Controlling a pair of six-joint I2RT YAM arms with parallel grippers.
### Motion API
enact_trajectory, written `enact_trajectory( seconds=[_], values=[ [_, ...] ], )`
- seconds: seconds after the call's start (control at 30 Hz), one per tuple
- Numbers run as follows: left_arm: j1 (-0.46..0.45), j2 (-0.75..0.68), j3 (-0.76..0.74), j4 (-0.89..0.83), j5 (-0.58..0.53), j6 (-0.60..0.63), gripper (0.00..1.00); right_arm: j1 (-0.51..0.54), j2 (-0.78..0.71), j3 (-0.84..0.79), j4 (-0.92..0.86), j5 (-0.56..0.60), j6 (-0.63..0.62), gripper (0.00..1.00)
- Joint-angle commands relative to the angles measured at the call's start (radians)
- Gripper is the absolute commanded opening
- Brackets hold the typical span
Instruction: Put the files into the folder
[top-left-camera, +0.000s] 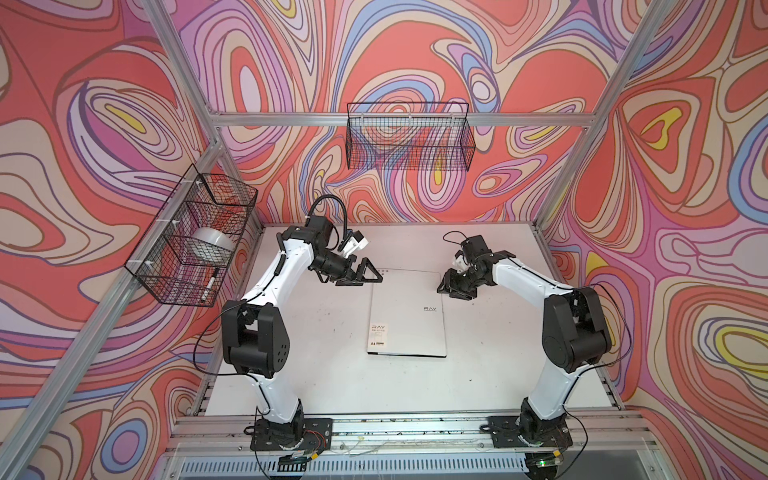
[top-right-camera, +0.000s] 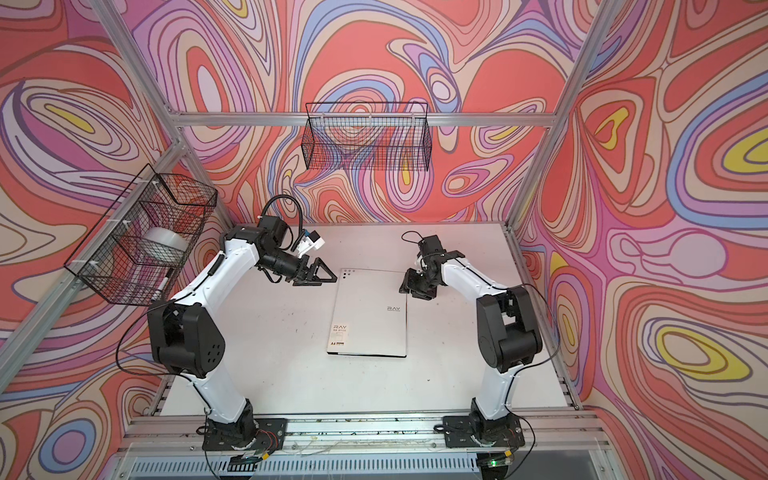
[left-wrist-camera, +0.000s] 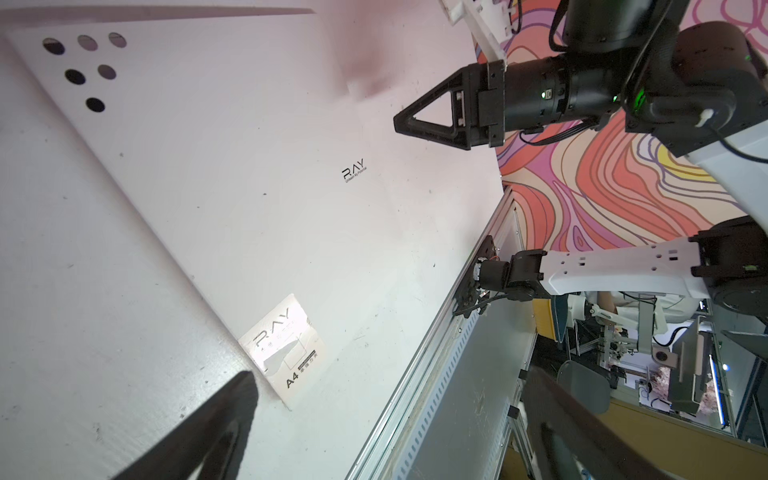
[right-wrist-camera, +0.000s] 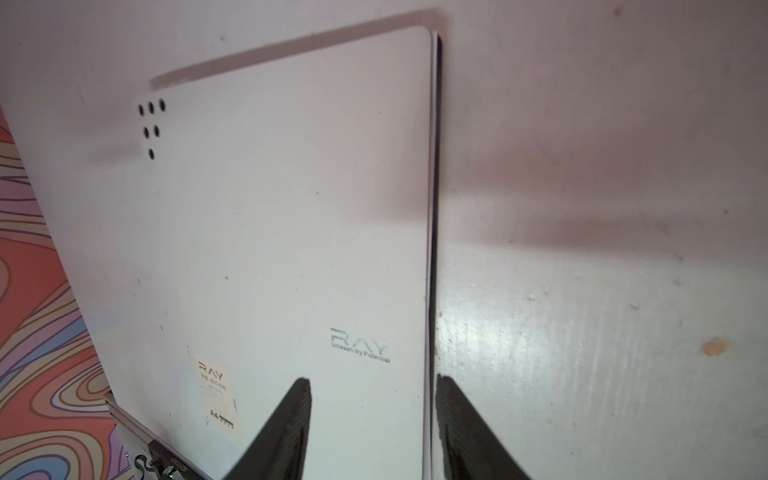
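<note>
The folder (top-left-camera: 409, 316) (top-right-camera: 370, 311) lies closed and flat in the middle of the table, silver-white side up, with the RAY logo and the A4 label showing. The files are hidden in every view. My left gripper (top-left-camera: 376, 278) (top-right-camera: 330, 279) hovers at the folder's far left corner, open wide and empty; its wrist view shows the cover (left-wrist-camera: 249, 187) beyond the left gripper (left-wrist-camera: 392, 374). My right gripper (top-left-camera: 446, 286) (top-right-camera: 407, 284) is low at the far right corner, open. In the right wrist view the right gripper (right-wrist-camera: 374, 380) straddles the folder's (right-wrist-camera: 270, 228) right edge, one finger over the cover and one over the table.
The white table (top-left-camera: 332, 332) carries only the folder. A wire basket (top-left-camera: 191, 237) on the left wall holds a tape roll (top-left-camera: 212, 243) and a marker (top-left-camera: 210, 284). Another wire basket (top-left-camera: 409, 137) hangs on the back wall. A metal rail (top-left-camera: 415, 428) runs along the front edge.
</note>
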Motion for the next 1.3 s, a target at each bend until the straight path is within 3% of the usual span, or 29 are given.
enact_trajectory(
  seconds=[0.0,0.77,1.27],
  values=[
    [0.007,-0.052,-0.046,0.002,-0.05,0.04,1.0,-0.005,-0.016,-0.053,0.04,-0.018,0.009,0.52],
    [0.053,-0.055,-0.121,-0.019,-0.037,0.097,1.0,0.076,0.118,-0.051,0.035,0.007,0.03,0.51],
    [0.101,-0.027,-0.11,-0.004,-0.051,0.108,1.0,0.17,0.213,0.088,0.009,0.002,0.075,0.5]
  ],
)
